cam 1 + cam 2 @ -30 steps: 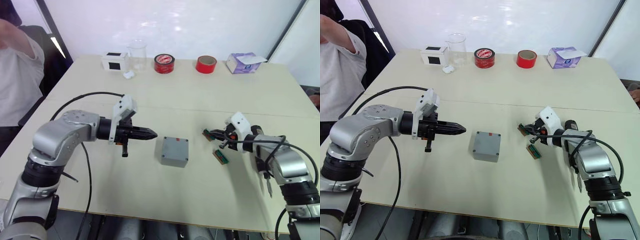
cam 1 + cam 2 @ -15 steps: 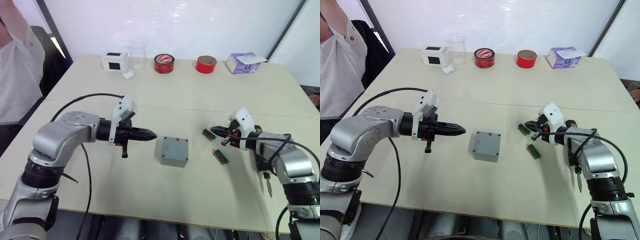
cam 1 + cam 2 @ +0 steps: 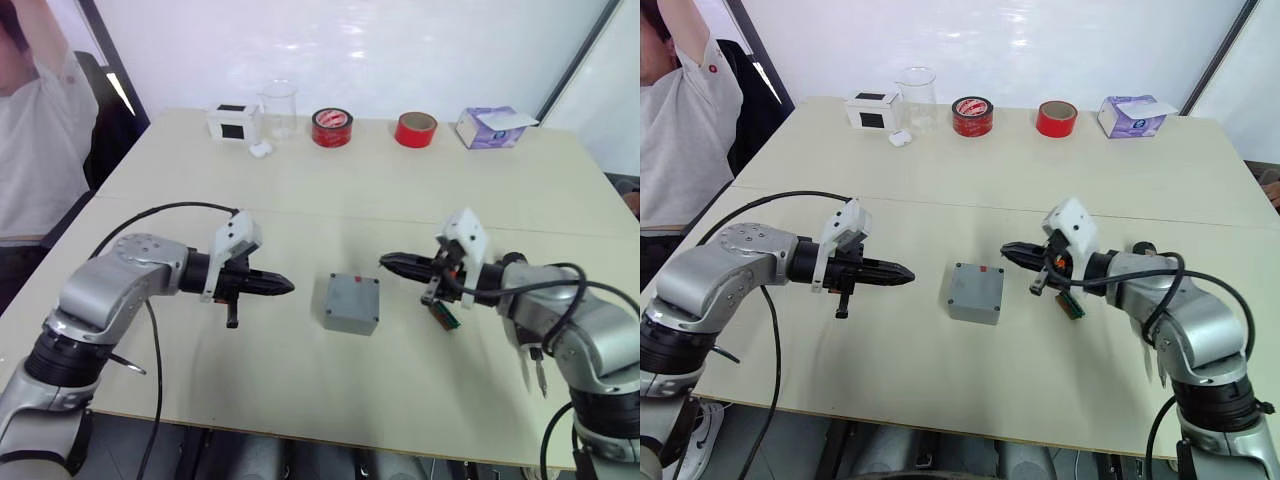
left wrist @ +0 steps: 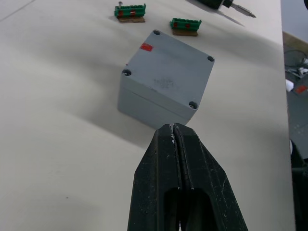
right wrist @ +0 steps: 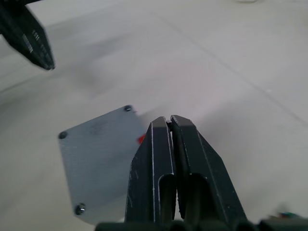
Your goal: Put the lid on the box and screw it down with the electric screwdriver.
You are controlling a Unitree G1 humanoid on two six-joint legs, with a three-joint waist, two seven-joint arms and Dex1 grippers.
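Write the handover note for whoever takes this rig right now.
Left gripper: shut, empty, off the table, pointing at the box from its left.
Right gripper: shut on a small screw, hovering by the box's far right corner.
Box: mid-table between the grippers, lid already seated on it, screws showing in the corner holes; whether they are tight cannot be told.
Screwdriver: lying on the table on the robot's right, beyond two green terminal pieces; nobody holds it.
Done: lid on.
Left: pick up the screwdriver and drive the corner screws.
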